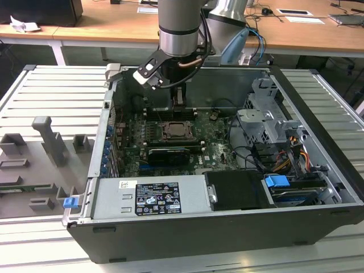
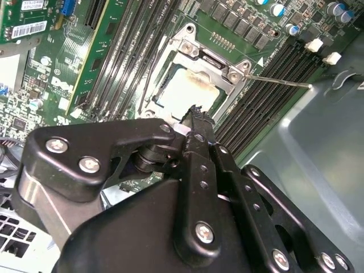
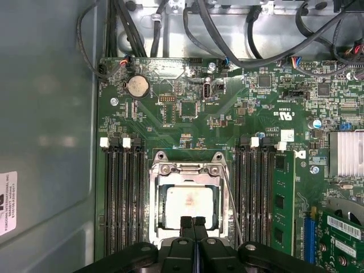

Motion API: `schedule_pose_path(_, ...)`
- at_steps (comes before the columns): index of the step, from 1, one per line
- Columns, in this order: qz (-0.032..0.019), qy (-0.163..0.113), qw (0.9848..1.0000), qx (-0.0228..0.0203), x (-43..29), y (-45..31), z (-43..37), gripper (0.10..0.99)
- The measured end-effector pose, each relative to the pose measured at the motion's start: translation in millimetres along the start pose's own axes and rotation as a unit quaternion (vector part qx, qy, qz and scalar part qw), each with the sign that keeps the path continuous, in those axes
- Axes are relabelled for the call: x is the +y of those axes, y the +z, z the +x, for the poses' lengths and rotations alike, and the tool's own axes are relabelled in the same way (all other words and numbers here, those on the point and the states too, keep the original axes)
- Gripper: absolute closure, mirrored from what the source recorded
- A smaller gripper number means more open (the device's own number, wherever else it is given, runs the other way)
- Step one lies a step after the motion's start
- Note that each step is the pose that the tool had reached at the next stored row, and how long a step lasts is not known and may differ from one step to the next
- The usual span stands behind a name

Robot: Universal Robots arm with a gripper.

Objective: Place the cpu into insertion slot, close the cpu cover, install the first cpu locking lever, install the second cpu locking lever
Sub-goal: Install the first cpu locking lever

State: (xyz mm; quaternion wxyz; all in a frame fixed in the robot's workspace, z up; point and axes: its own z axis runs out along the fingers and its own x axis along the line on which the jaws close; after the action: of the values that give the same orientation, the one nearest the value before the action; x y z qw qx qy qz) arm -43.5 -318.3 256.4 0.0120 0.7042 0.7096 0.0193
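The cpu (image 3: 187,206) lies pale and square in the insertion slot (image 1: 177,132) amid the green board. The silvery cpu cover (image 3: 187,169) frames it and looks folded down over it. A thin locking lever (image 2: 278,82) sticks out sideways from the socket over the black memory slots; a second one runs along the socket's other side as a thin rod (image 3: 230,199). My gripper (image 3: 193,223) hangs above the socket's edge with its two black fingers pressed together and nothing between them. It sits under the arm (image 1: 179,98) and in the second wrist view (image 2: 196,112).
The open computer case (image 1: 318,114) walls the board on all sides. Long memory slots (image 3: 119,193) flank the socket, a black graphics card (image 1: 169,154) lies in front of it, and a drive cage with cables (image 1: 267,122) stands at the exterior view's right. Grey fixtures (image 1: 48,139) sit outside.
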Motion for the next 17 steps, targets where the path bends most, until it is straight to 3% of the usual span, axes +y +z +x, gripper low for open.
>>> schedule_pose_path(3, -0.0001, 0.0, 1.0, 0.0001, 0.2, -2.9, 0.1, 0.98)
schedule_pose_path(7, -0.0001, 0.0, 1.0, 0.0001, 0.6, -13.5, 0.2, 0.98)
schedule_pose_path(12, -0.0001, -0.001, 1.0, 0.0002, 0.7, -15.8, 0.2, 0.98)
schedule_pose_path(17, 0.0003, -0.039, 0.9993, 0.0016, 0.7, -15.9, 0.2, 0.98)
